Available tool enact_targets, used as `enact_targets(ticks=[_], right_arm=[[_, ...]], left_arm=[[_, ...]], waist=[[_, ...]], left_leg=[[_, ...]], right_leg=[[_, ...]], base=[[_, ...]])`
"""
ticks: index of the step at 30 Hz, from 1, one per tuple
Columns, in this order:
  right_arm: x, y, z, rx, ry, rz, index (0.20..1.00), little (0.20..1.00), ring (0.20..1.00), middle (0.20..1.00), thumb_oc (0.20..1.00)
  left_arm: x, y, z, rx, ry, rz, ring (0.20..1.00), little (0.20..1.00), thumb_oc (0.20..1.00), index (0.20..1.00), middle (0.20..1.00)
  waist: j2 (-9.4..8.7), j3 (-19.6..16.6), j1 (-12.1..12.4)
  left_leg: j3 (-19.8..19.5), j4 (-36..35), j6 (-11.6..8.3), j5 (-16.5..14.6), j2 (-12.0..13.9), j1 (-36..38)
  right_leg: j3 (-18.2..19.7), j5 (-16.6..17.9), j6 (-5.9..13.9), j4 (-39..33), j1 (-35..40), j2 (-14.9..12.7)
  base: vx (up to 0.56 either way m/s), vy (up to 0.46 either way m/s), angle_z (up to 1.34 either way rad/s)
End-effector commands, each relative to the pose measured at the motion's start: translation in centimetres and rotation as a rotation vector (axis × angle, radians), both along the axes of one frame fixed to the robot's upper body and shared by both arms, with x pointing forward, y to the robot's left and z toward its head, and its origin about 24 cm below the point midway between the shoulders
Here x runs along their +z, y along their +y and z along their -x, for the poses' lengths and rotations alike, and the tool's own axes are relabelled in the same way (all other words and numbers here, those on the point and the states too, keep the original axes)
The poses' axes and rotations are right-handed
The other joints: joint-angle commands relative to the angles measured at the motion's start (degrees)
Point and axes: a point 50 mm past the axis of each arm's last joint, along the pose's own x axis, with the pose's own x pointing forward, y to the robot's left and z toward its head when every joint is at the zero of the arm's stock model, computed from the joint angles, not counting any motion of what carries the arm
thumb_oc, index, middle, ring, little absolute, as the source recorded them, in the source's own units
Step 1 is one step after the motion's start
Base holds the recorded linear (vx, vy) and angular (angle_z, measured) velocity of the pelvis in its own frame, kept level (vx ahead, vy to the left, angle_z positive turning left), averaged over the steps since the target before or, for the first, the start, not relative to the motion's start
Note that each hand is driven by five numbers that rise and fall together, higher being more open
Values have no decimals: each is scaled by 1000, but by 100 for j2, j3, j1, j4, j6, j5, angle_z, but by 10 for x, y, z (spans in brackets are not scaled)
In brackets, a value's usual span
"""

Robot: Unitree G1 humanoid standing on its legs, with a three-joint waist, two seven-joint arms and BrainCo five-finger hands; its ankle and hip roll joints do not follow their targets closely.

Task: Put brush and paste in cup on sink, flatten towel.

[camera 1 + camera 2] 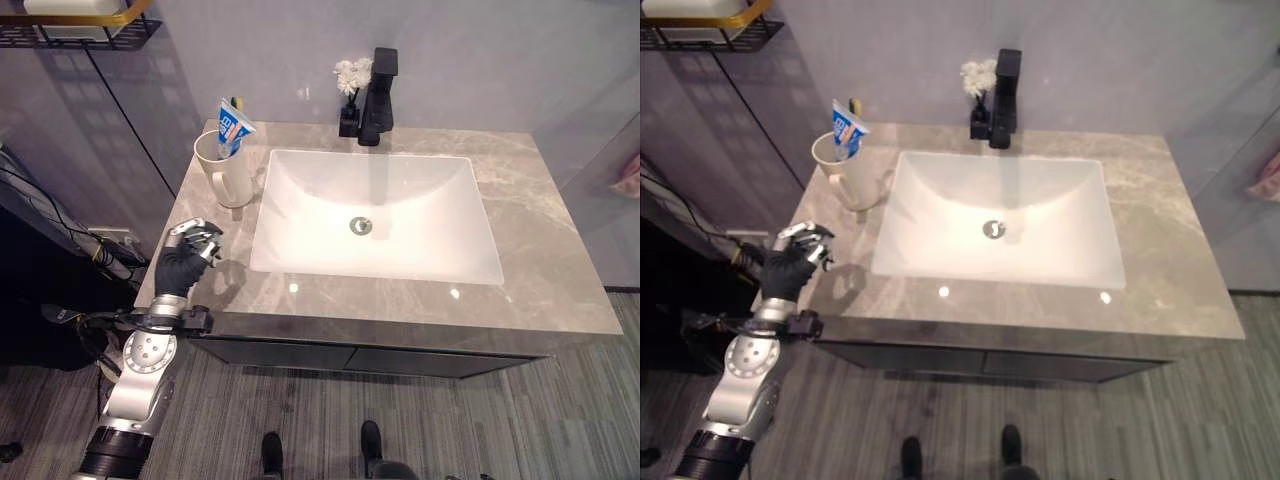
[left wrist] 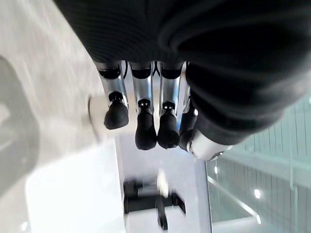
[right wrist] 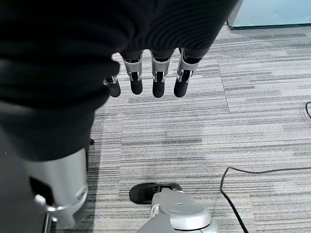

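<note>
The counter point(image 1: 560, 280) is the biggest thing here, a grey marbled slab with wide bare stone at 3 o'clock of the basin point(image 1: 375, 215) and only a narrow strip along the front edge. The white basin sits sunk in the middle, its drain point(image 1: 361, 226) near centre, a black tap point(image 1: 377, 98) at its 12 o'clock and small white flowers point(image 1: 352, 75) just beside the tap. The cup point(image 1: 226, 170) stands upright on the counter's back-left part, at 10 o'clock of the basin, close to its rim. The paste point(image 1: 234, 128) stands in the cup, long axis near vertical, flat end up, leaning slightly toward 1 o'clock; a brush tip point(image 1: 236, 102) peeks just behind it. The left hand point(image 1: 190, 255) hovers at the counter's left edge at 6 o'clock of the cup, fingers loosely curled around nothing. The right hand point(image 3: 146, 73) hangs over the floor, fingers straight and relaxed.
</note>
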Motion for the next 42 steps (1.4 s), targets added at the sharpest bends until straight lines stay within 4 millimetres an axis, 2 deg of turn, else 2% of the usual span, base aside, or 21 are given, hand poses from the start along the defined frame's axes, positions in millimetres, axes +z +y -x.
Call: enact_targets(ticks=[1, 2, 8, 14, 21, 31, 42], right_arm=[[4, -10, -3, 10, -6, 27, 1000, 1000, 1000, 1000, 1000], [5, -11, -8, 25, -19, 37, 1000, 1000, 1000, 1000, 1000], [8, -14, -17, 47, -43, 50, 1000, 1000, 1000, 1000, 1000], [7, -12, -19, 56, -39, 53, 1000, 1000, 1000, 1000, 1000], [7, -11, -20, 75, -36, 52, 1000, 1000, 1000, 1000, 1000], [9, -11, -27, 96, -58, 56, 1000, 1000, 1000, 1000, 1000], [8, -13, -20, 78, -43, 58, 1000, 1000, 1000, 1000, 1000]], left_arm=[[28, 2, -13, -13, -108, -9, 200, 200, 200, 200, 200], [25, 0, -24, -10, -76, -19, 200, 200, 200, 200, 200], [26, 6, -46, 56, -34, -32, 200, 200, 200, 200, 200], [46, 8, -59, 111, -83, -29, 200, 200, 200, 200, 200], [57, 11, -70, 144, -94, -16, 200, 200, 200, 200, 200], [68, 20, -76, 214, -120, 6, 200, 200, 200, 200, 200], [67, 35, -67, 272, -140, 13, 200, 200, 200, 200, 200]], waist=[[-144, -33, -33], [-120, -11, -88], [-77, 31, -161], [-78, 76, -191], [-88, 72, -211], [-139, 112, -246], [-207, 113, -197]], left_leg=[[176, 25, -384, 45, 570, -129], [190, 25, -382, 66, 566, -176], [205, 25, -388, 112, 566, -275], [182, 25, -401, 145, 578, -357], [187, 25, -408, 138, 594, -358], [204, 25, -417, 146, 619, -367], [190, 25, -435, 147, 653, -368]], right_leg=[[-152, 345, 471, 36, -183, -683], [-116, 376, 483, 36, -258, -689], [-87, 427, 500, 36, -399, -683], [-95, 436, 508, 36, -457, -662], [-114, 433, 516, 36, -458, -659], [-103, 427, 519, 36, -481, -641], [-144, 387, 500, 36, -448, -613]], base=[[-25, 8, -19], [-15, 7, -18], [-4, 0, -4], [6, -4, -2], [7, -1, 0], [0, 0, 0], [0, 0, 0]])
